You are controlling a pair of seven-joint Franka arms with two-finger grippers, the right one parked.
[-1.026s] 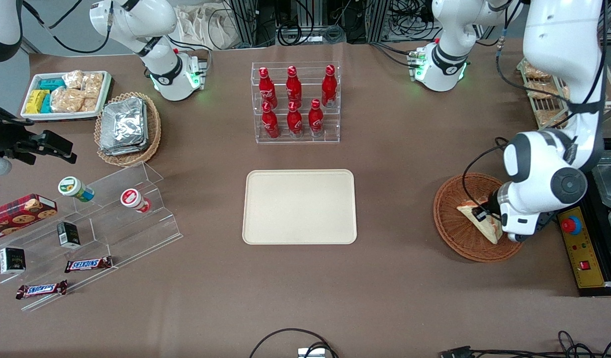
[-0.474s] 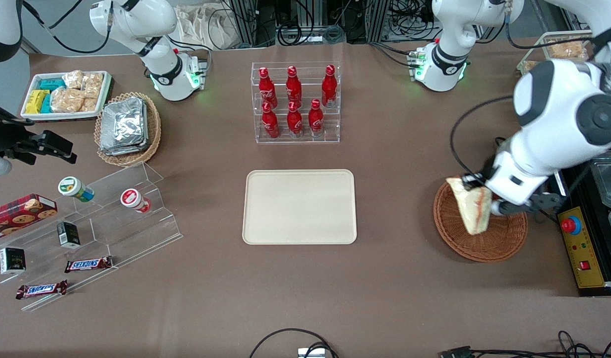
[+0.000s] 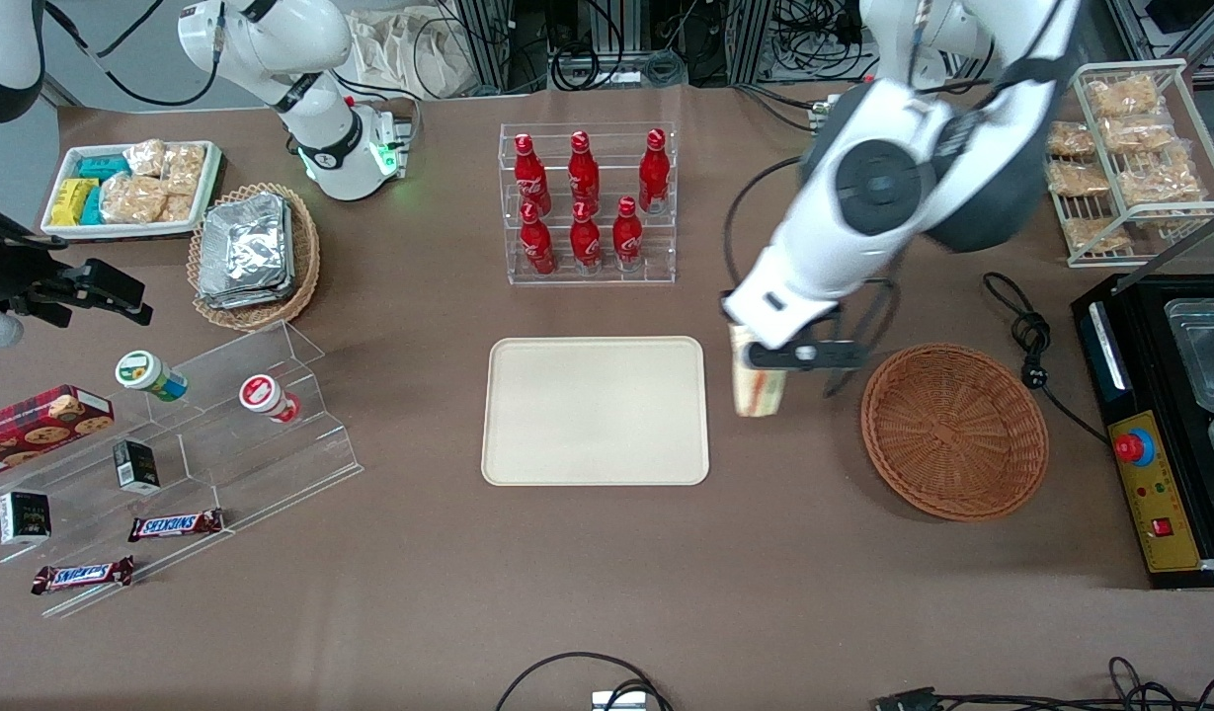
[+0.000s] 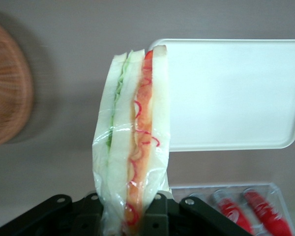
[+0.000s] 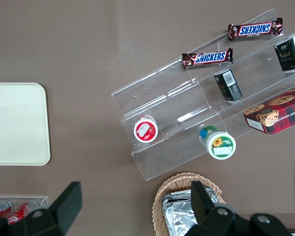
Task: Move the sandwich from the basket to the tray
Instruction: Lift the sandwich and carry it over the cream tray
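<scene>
Sandwich [image 3: 758, 387] grasped in hand [image 3: 770, 357], between tray [image 3: 595, 411] and basket [image 3: 953, 431], brown tabletop [image 3: 607, 573]

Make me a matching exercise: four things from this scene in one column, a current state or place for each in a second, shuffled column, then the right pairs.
Things:
1. sandwich
2. basket
3. tray
4. hand

States:
A. flat on the table with nothing on it, in front of the bottle rack
B. hanging in the air between tray and basket
C. shut on the wrapped wedge, above the table
D. round wicker, nothing inside

Pairs: 1-B, 2-D, 3-A, 4-C
</scene>
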